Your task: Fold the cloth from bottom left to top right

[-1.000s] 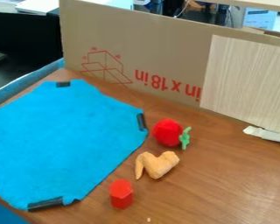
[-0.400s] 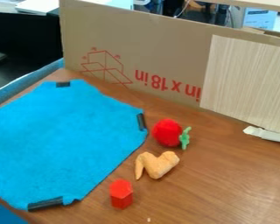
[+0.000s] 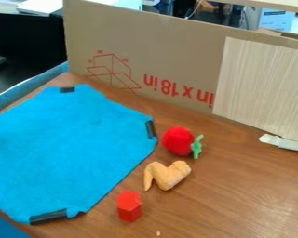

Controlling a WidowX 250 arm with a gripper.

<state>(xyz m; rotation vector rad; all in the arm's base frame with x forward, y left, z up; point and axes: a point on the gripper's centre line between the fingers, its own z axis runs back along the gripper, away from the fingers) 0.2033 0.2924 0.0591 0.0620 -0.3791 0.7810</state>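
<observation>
One blue cloth is spread over the left side of the wooden table; its direction from the end effector, and that part's opening or hold, cannot be told.

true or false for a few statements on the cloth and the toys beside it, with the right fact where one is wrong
1. The blue cloth lies spread out on the wooden table. True.
2. The red block stands on the cloth. False: the red block stands on the table beside it.
3. The tan wing-shaped toy lies between the red block and the red toy with a green stem. True.
4. The cloth is folded in half. False: it is laid open.
</observation>
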